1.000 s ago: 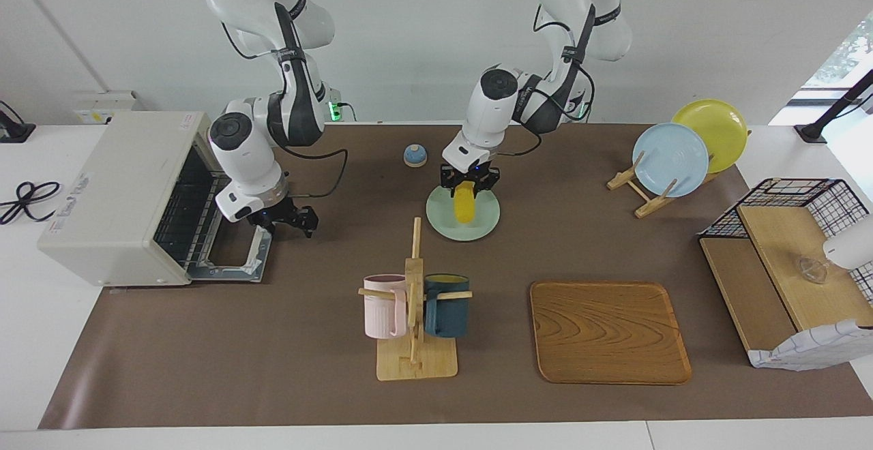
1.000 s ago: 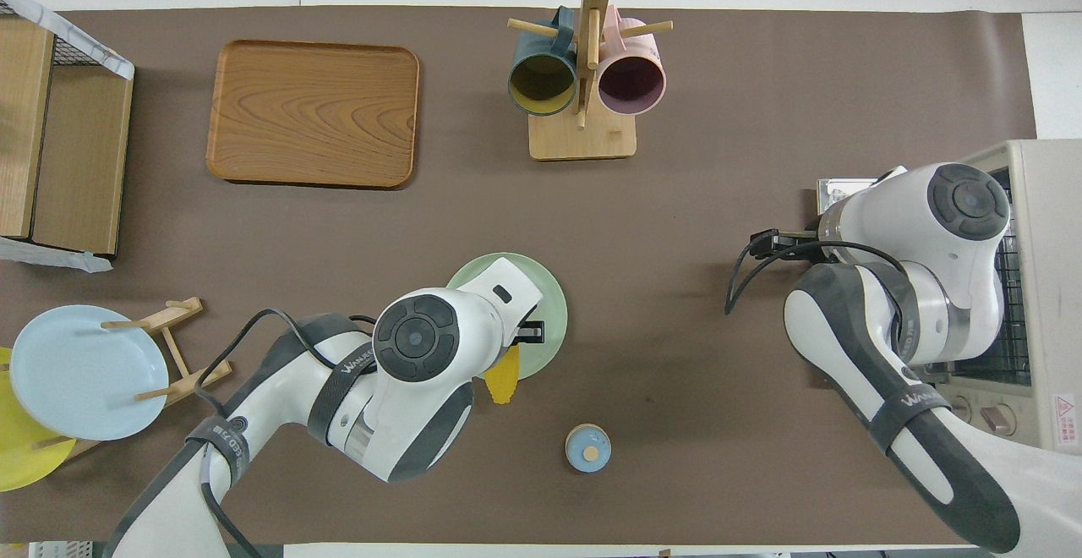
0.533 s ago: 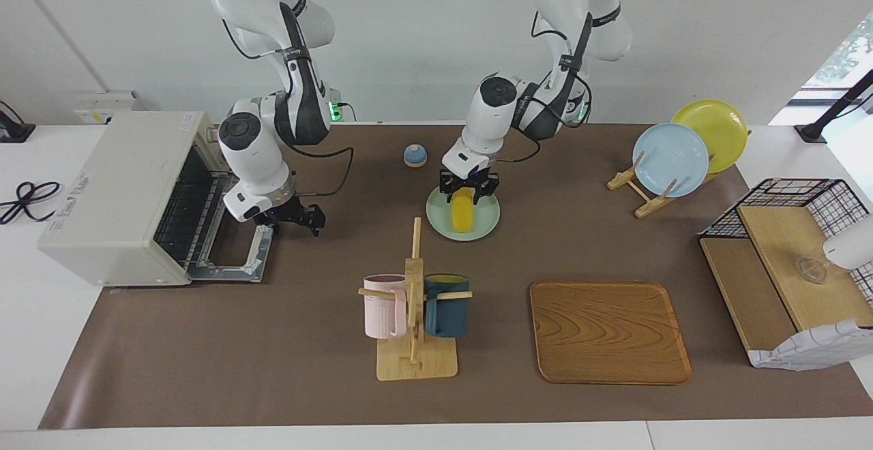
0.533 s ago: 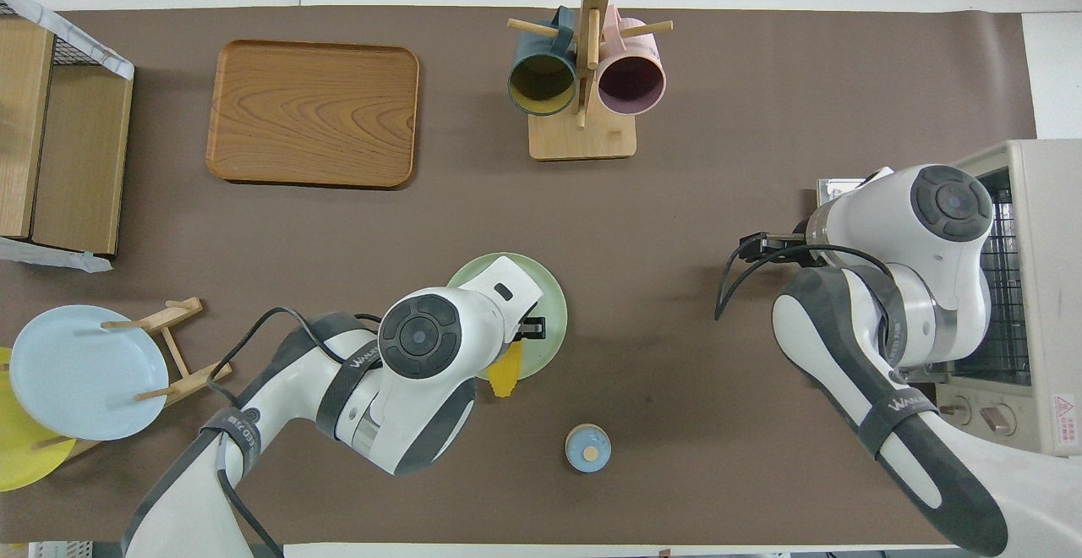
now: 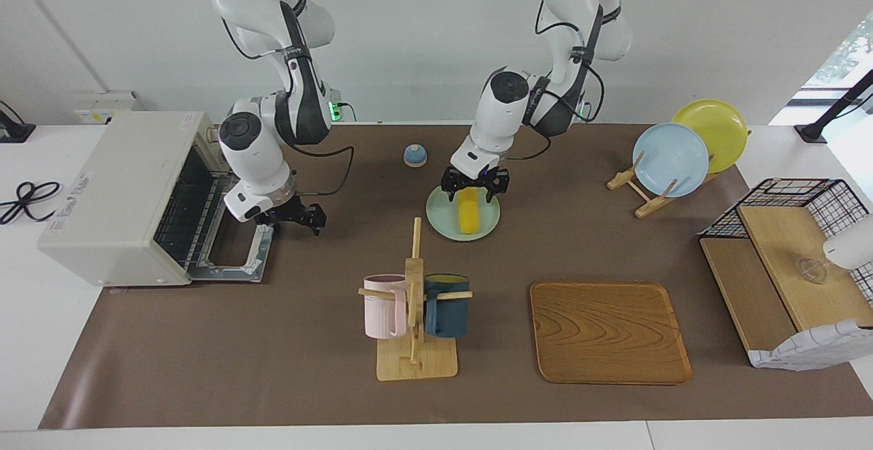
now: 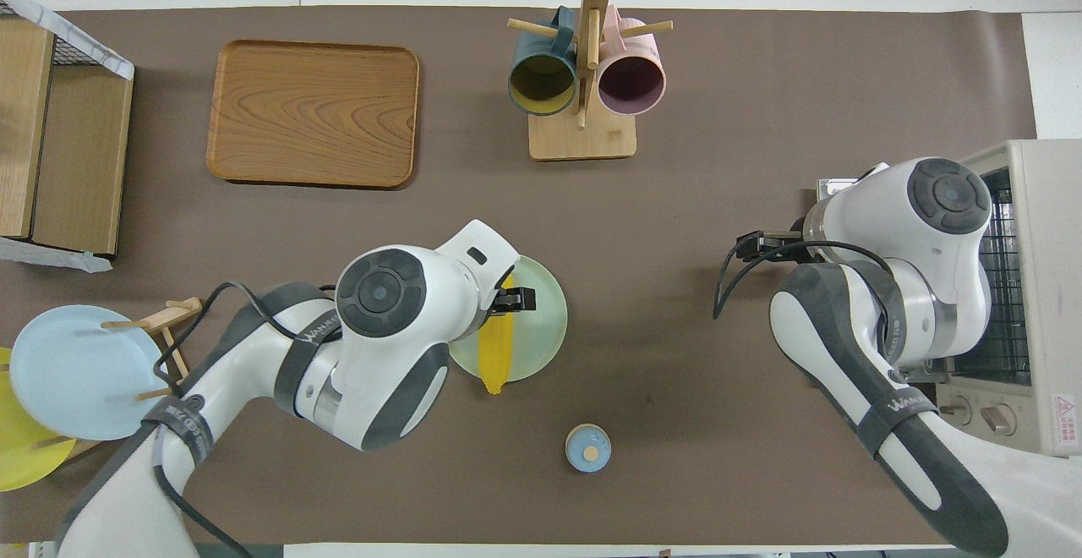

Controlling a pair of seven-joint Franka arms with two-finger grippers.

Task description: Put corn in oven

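While one corn (image 5: 468,211) lies plated, two tools (both open) hover

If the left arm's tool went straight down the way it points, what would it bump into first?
Most likely the corn. The left tool hangs open, pointing down right over the cob's end nearer the mug rack, and the corn lies on the green plate. How high it hangs is hard to judge.

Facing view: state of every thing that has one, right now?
oven: door open, lying flat, rack bare
corn: lying on the green plate, not held
left hand: open, over the corn's end
right hand: open, empty, by the oven door
pink mug: hanging on the mug rack
blue mug: hanging on it too
wooden tray: empty
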